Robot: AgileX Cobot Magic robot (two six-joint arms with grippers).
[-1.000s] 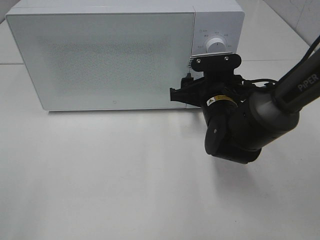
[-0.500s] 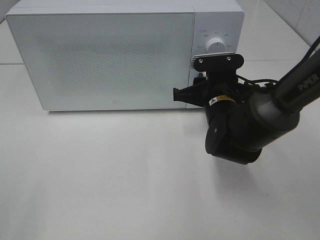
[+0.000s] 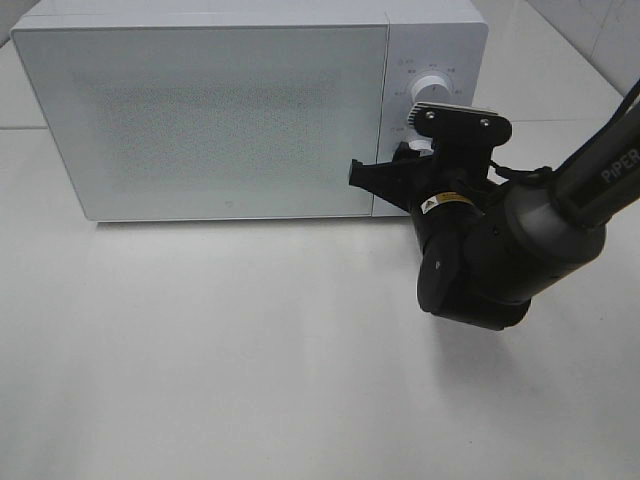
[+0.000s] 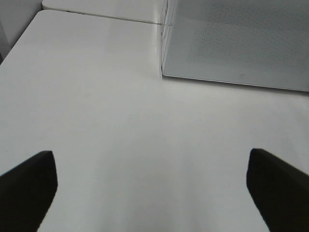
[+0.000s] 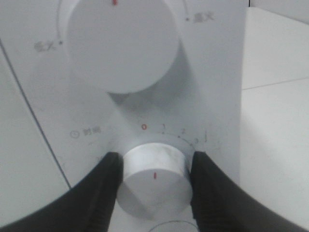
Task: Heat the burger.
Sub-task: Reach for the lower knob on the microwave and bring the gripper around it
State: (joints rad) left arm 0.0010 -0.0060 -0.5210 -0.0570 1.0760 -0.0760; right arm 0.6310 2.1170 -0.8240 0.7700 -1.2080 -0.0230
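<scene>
A white surface (image 3: 250, 350) spreads beneath and all round both claws. Directly in front of the right claw (image 5: 155, 186) stands a white microwave (image 3: 250, 12). Its big frosted door (image 3: 200, 120) is closed and lies to that claw's left in the high view. The burger shows in no view, and the door panel does not let the inside be seen.

The dark right arm (image 3: 480, 260) reaches in behind its claw, up to the microwave's control panel. The left claw (image 4: 154, 193) hovers over bare surface with its two dark fingers (image 4: 29, 188) spread wide, holding nothing. The microwave's near corner is ahead of it and well apart.

The large upper knob (image 5: 120, 43) sits just above the right claw. That claw pinches the smaller lower knob (image 5: 153, 166), with one finger against each side. A red mark (image 5: 154, 175) on the knob's face lies between the fingers, and a red zero (image 5: 143, 127) is printed just above the knob.
</scene>
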